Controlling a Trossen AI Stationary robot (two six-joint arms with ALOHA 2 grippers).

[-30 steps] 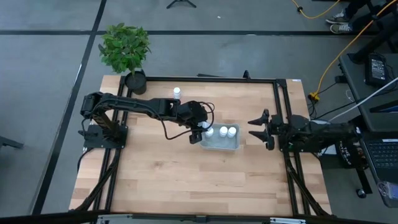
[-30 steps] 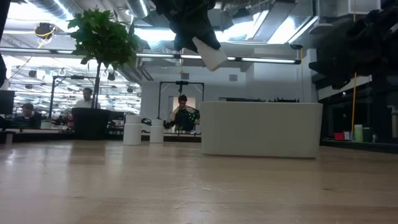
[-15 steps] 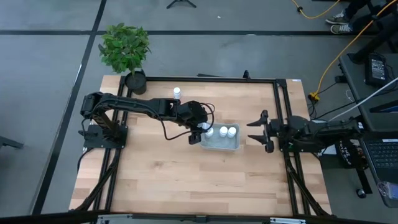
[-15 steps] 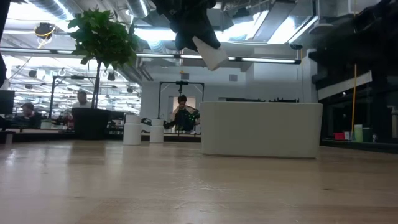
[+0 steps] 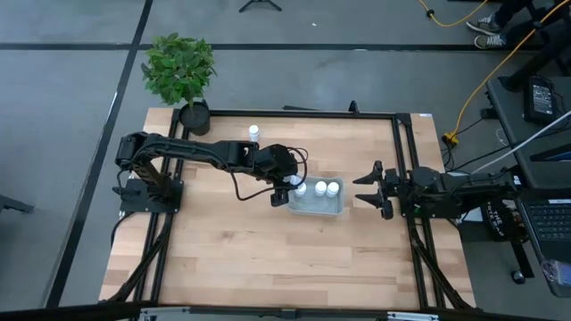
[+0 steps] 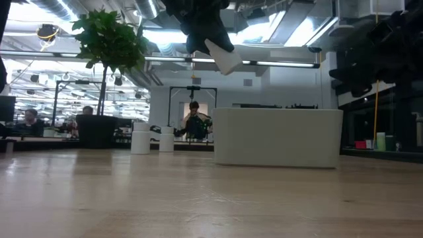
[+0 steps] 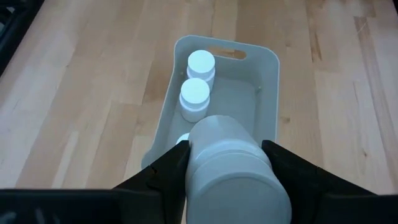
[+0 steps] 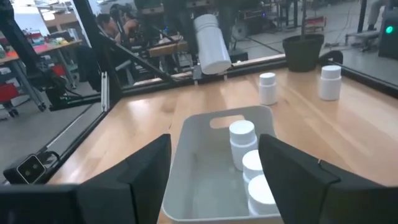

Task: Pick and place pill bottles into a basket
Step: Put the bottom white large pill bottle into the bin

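Note:
My left gripper (image 5: 284, 189) hangs over the left end of the grey-blue basket (image 5: 318, 204), shut on a white pill bottle (image 7: 231, 163). The same bottle (image 6: 225, 55) shows high above the table in the low view. Three capped bottles (image 5: 319, 188) stand upright on the basket floor along its far wall. Two more bottles (image 8: 267, 87) (image 8: 329, 81) stand on the table near the far edge. My right gripper (image 5: 366, 189) waits open just right of the basket, level, with nothing between its fingers. My left gripper pinches the bottle's round sides (image 7: 194, 163) between its two fingers. The fingers slant down from the table's left side and run roughly along the bottle. The bottle is lifted clear, tilted, above the basket's left end.
A black plant pot (image 5: 194, 116) with a green plant stands at the table's far left corner. A black frame rail (image 5: 303, 113) runs along the table's far edge. Bare wood (image 5: 268, 259) fills the near half of the table.

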